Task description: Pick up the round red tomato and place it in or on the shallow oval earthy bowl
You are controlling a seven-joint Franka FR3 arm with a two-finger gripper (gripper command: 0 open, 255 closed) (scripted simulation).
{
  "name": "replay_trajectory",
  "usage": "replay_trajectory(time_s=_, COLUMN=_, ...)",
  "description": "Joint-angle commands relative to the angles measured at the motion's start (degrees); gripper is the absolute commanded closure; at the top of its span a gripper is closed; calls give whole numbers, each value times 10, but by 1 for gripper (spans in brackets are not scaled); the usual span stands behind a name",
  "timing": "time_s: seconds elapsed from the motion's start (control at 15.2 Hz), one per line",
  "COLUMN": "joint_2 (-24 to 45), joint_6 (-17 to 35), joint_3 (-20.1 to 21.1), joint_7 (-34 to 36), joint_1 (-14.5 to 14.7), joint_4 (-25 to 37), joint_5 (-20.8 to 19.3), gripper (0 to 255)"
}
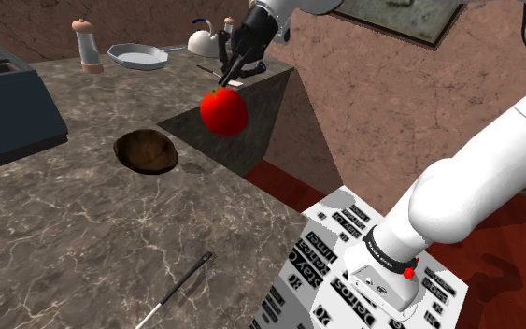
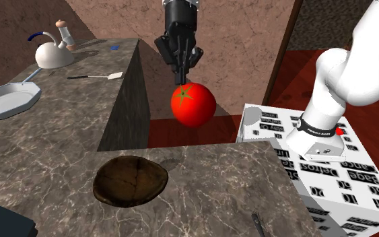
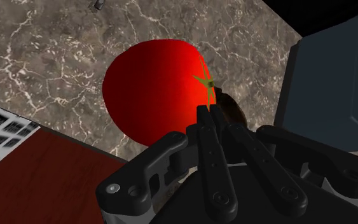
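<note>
A round red tomato (image 1: pixel 223 111) (image 2: pixel 193 104) (image 3: pixel 152 95) with a green stem hangs in the air by the counter's edge. My black gripper (image 1: pixel 225 82) (image 2: pixel 183 79) (image 3: pixel 207 111) is above it, its fingers shut together on the stem at the tomato's top. The shallow oval brown bowl (image 1: pixel 146 150) (image 2: pixel 130 180) lies on the marble counter, lower than the tomato and toward the shoulder view's left. In the wrist view a dark sliver of the bowl (image 3: pixel 233 109) peeks out behind the tomato.
A dark toaster (image 1: pixel 8 107) (image 3: pixel 336 83) stands beside the bowl. A grey pan (image 2: pixel 6 101), a white kettle (image 2: pixel 52 55) and a pepper grinder (image 1: pixel 88 47) sit at the counter's far end. A thin utensil (image 1: pixel 181 285) lies near the front. The printed stand (image 1: pixel 345 262) is beside the counter.
</note>
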Motion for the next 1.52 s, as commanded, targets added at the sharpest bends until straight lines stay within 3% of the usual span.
replay_trajectory(time_s=0.0, joint_2=24, joint_6=-3, joint_3=7, joint_7=20, joint_1=5, joint_4=40, joint_5=-2, gripper=255)
replay_trajectory(time_s=0.46, joint_2=153, joint_6=-20, joint_3=32, joint_7=106, joint_1=31, joint_4=237, joint_5=-23, gripper=255)
replay_trajectory(time_s=0.66, joint_2=228, joint_6=-39, joint_3=40, joint_7=154, joint_1=46, joint_4=357, joint_5=-40, gripper=255)
replay_trajectory(time_s=1.45, joint_2=225, joint_6=29, joint_3=41, joint_7=100, joint_1=49, joint_4=267, joint_5=-27, gripper=255)
